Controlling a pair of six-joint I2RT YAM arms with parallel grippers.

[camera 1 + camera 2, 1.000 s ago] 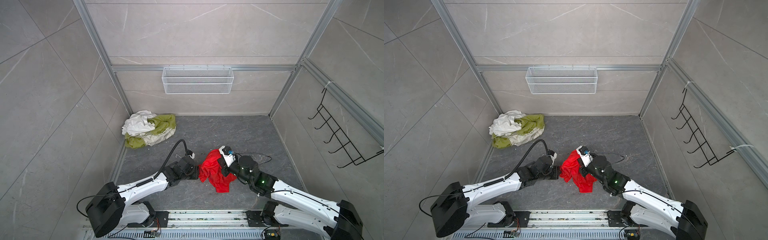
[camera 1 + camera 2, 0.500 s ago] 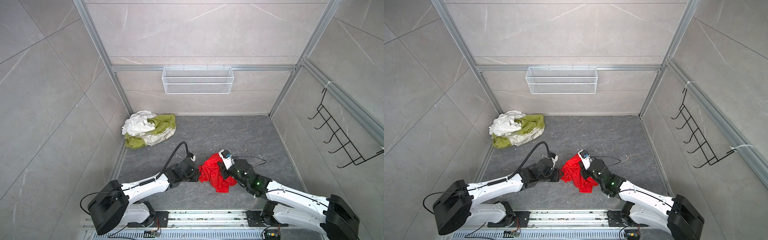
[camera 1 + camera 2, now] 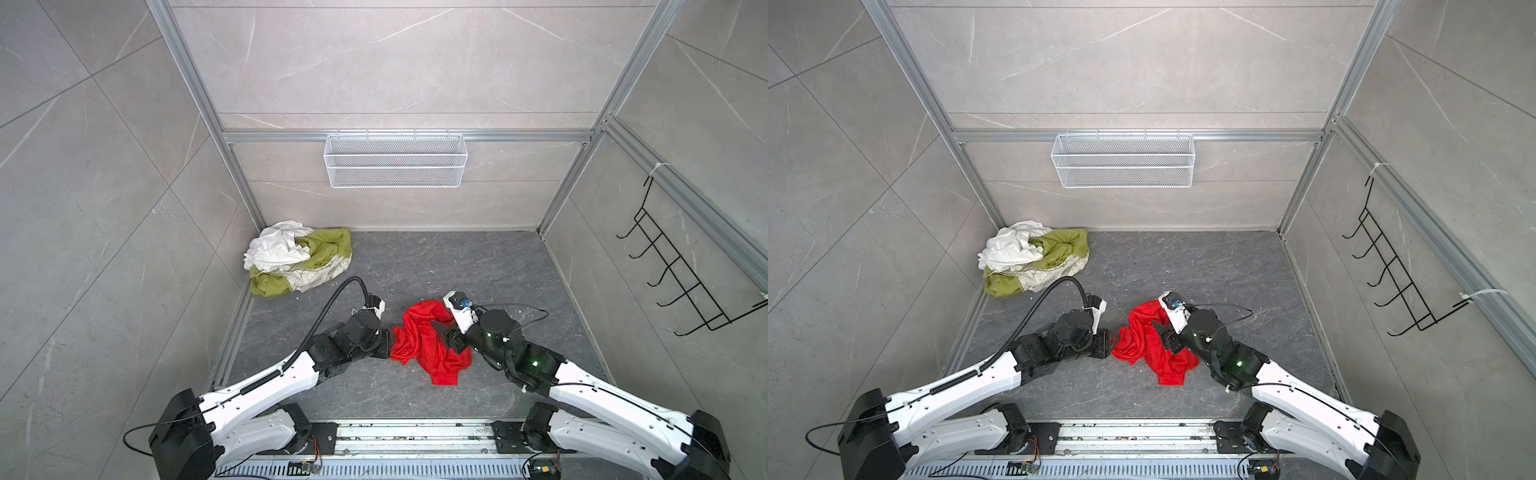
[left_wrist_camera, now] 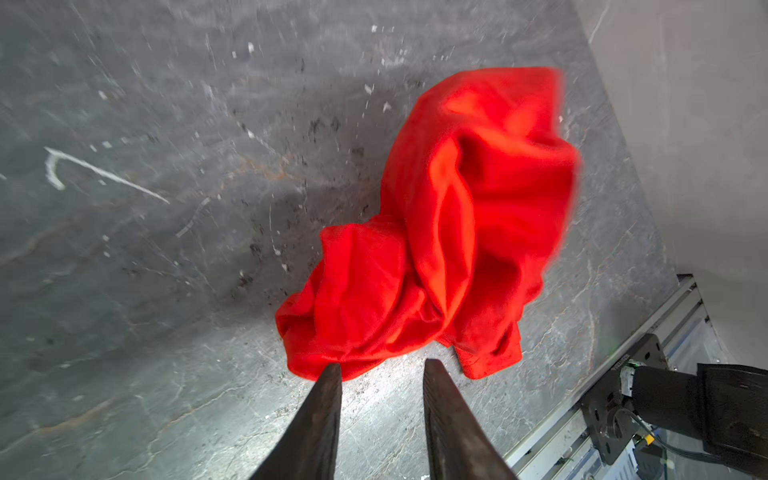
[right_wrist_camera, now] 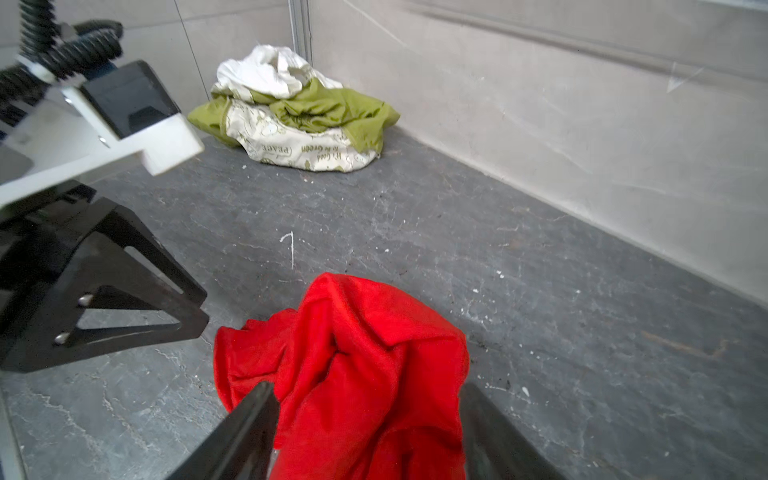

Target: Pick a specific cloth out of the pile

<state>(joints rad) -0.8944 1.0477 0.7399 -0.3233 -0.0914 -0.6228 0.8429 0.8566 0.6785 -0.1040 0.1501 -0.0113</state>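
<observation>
cloth (image 3: 424, 345) is seen crumpled on the floor (image 3: 457, 266), well apart from the pile (image 3: 299, 259); left gripper (image 4: 380, 368) is narrowly parted just off its edge, right gripper (image 5: 368, 390) is spread wide astride it, nearer, nothing pinched

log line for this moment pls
red cloth: on floor, apart from pile | left pincer: open, at cloth edge | right pincer: open, astride cloth

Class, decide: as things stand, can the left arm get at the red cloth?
Probably yes. The left gripper, fingers apart, sits at the near edge of the red cloth with nothing between. The right gripper straddles the cloth's other side.
</observation>
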